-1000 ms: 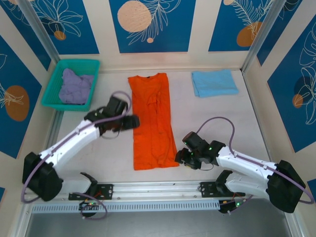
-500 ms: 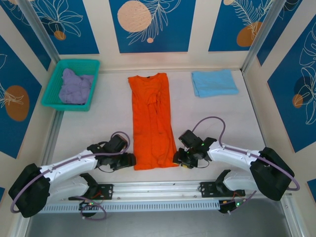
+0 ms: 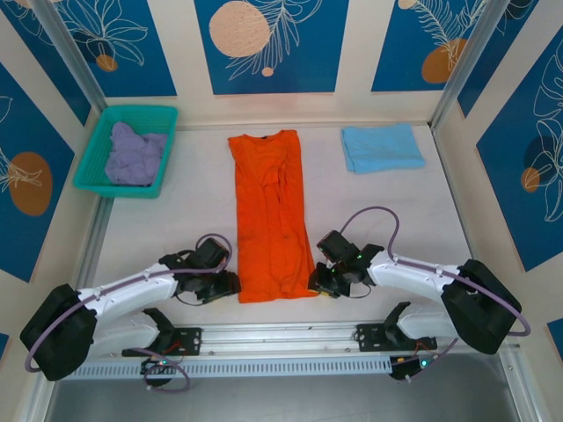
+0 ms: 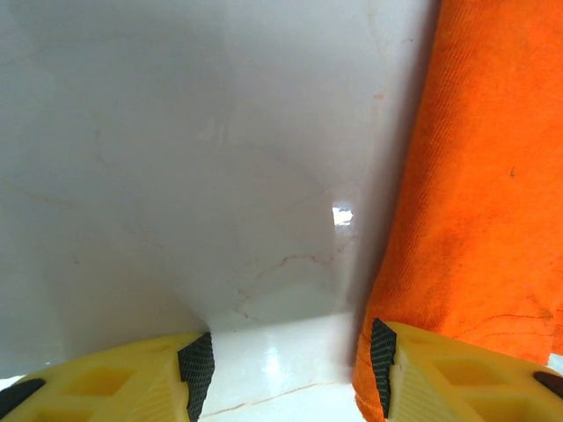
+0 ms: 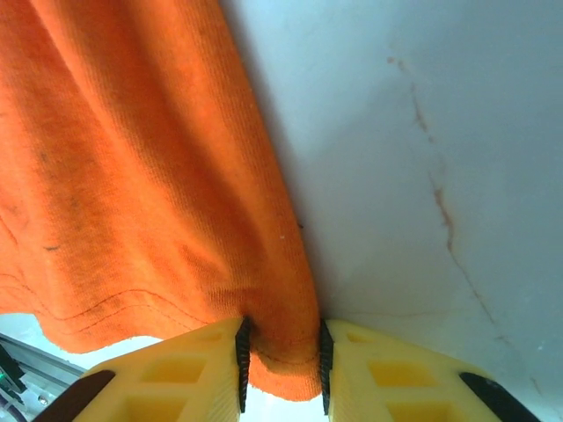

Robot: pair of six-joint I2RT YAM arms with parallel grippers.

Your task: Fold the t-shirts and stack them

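Now both arms sit low at the near end of the orange shirt [image 3: 271, 215], which lies flat and lengthwise down the middle of the counter [image 3: 387, 220], collar far and hem near. A second ago the left hand [image 3: 230, 284] hung beside the shirt's middle. It has since swung down to the near left corner of the hem, and its jaws have narrowed to roughly half open. In the left wrist view bare counter shows between its pads [image 4: 195, 374], and the cloth's edge just touches the right one, so it grips nothing yet. The right hand [image 3: 321, 283] has barely shifted from the near right corner, but it has squeezed in: the right wrist view shows the hem corner bunched and pinched between its pads [image 5: 242, 352]. So one corner looks secured and the other nearly so, which I judge sets up lifting the hem toward the collar for the fold. The blue shirt [image 3: 382, 147] lies folded at the far right, and the lavender shirt [image 3: 134, 154] sits crumpled in the basket [image 3: 141, 114] at the far left, so most of the stacking remains.
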